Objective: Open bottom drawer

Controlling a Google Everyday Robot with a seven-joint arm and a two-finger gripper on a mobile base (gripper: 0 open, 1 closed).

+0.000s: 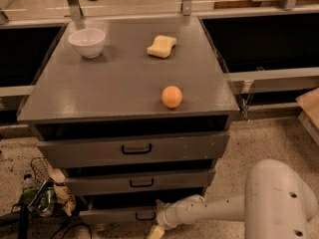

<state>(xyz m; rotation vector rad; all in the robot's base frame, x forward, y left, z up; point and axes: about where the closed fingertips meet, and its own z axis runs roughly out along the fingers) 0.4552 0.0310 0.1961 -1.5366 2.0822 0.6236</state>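
Note:
The grey cabinet has three drawers. The bottom drawer (pixel 112 214) is the lowest, thin grey front, with a small black loop handle (pixel 145 216). My gripper (pixel 156 227) is at the frame's bottom edge, just right of and below that handle, on the end of the white arm (pixel 219 209) that reaches in from the right. It is partly cut off by the frame edge. The middle drawer (pixel 139 182) and the tall top drawer (pixel 134 149) sit above it.
On the cabinet top stand a white bowl (pixel 87 42), a yellow sponge (pixel 161 46) and an orange (pixel 172 96). Clutter and a wire basket (pixel 42 190) lie on the floor at the left. My arm's large white elbow (pixel 281 198) fills the lower right.

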